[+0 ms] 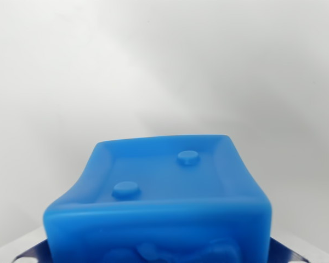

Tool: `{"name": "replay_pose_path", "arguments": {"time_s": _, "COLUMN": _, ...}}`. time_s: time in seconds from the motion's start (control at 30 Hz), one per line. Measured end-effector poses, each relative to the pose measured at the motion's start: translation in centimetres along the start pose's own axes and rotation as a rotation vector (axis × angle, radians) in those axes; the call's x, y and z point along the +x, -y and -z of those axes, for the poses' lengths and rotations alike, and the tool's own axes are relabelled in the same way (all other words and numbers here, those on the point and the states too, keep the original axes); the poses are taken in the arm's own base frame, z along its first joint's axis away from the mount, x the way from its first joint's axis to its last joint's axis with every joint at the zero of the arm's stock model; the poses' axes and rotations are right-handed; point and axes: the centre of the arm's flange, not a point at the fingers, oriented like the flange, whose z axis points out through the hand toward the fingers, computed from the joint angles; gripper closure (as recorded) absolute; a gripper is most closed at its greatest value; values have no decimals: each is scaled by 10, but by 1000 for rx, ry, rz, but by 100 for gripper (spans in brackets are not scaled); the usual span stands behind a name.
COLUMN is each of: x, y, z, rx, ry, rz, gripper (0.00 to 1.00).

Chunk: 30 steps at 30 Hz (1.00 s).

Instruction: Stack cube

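A blue cube (164, 186) fills the lower middle of the wrist view, very close to the camera. Its upper face has a raised rim and two small round studs, and its near face carries embossed shapes cut off by the frame's bottom edge. My gripper (159, 256) shows only as grey and dark blue finger parts at the bottom corners, one pressed against each side of the cube. The cube sits between them, held. No second cube is in view.
Behind the cube lies a plain white surface (164, 66), blurred, with soft grey shadows. No edges or other objects show.
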Motion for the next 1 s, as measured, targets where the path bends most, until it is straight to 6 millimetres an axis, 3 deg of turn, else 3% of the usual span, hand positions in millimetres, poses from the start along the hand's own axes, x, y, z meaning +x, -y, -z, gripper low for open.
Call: {"name": "replay_pose_path", "arguments": {"time_s": 1.0, "x": 0, "y": 0, "z": 84, "rx": -1, "ry": -3, "rz": 3, "gripper": 100}}
